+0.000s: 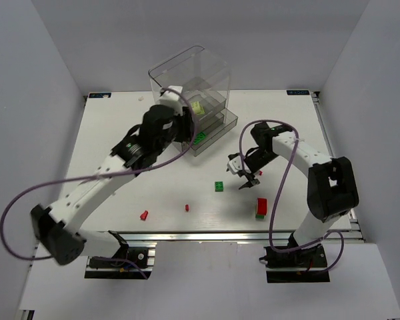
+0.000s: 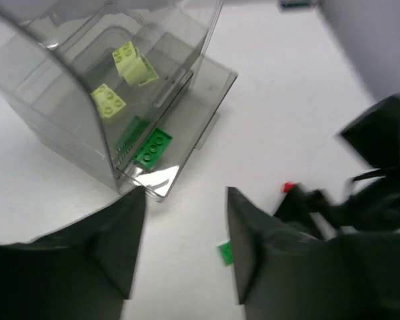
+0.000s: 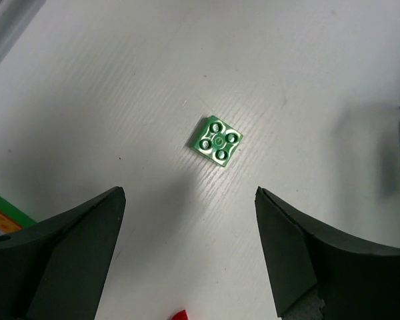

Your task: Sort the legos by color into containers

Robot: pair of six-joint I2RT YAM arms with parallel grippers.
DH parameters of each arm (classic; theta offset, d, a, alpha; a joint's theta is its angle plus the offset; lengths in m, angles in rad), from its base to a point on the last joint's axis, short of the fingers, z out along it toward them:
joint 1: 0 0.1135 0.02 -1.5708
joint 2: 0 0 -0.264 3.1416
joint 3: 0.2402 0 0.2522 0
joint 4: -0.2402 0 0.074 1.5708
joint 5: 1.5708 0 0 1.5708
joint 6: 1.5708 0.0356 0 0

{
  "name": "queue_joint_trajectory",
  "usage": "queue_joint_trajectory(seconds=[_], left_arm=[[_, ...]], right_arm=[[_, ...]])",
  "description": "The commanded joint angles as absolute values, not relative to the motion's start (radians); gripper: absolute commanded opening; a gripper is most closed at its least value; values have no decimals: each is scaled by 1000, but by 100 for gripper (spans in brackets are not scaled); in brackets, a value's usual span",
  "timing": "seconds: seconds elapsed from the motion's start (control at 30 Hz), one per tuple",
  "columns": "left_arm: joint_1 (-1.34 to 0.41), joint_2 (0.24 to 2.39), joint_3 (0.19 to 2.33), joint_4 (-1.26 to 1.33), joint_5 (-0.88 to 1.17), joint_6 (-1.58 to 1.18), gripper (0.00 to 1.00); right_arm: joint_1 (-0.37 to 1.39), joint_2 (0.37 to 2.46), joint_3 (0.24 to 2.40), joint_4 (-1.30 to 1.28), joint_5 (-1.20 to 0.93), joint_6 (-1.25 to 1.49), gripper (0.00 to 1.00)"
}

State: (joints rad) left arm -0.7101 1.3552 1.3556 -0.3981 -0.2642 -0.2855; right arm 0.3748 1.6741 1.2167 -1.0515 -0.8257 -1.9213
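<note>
Toward the left of the surface (image 1: 103, 127), a small red brick (image 1: 144, 215) lies near the front edge with a tinier red piece (image 1: 187, 208) to its right. The left pincer (image 2: 185, 197) hovers open and empty just in front of the containers (image 1: 187, 63), whose upper drawer holds pale yellow-green bricks (image 2: 130, 63) and whose lower drawer holds a green brick (image 2: 152, 148). Further right, a green 2x2 brick (image 3: 216, 140) lies studs up on the surface ahead of the right pincer (image 3: 188, 193), which hangs near it spread wide and gripping nothing, and beyond that a larger red brick (image 1: 261, 203) sits against a green piece (image 1: 260, 215).
</note>
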Motion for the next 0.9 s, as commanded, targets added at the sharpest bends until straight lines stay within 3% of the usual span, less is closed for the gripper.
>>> queue_joint_trajectory(seconds=[0.0,0.07,0.17,0.43,0.87], left_arm=[[-706,1196,1223,-460,-313,-492,65],[-706,1146,1168,-495,-376,-587,74],[-706,1054,1074,-544,-431,-719,78],[-706,864,899,-555,-477,-911,79],[-706,807,827,-584,-495,-982,80]], right_arm=[[426,1741,1284,-1071,-721,-2282,84],[449,1787,1301,-1045,-662,-2304,84],[486,1850,1348,-1042,-591,-2356,85],[575,1951,1437,-1011,-463,-2410,85],[650,1988,1442,-1026,-405,-2537,81]])
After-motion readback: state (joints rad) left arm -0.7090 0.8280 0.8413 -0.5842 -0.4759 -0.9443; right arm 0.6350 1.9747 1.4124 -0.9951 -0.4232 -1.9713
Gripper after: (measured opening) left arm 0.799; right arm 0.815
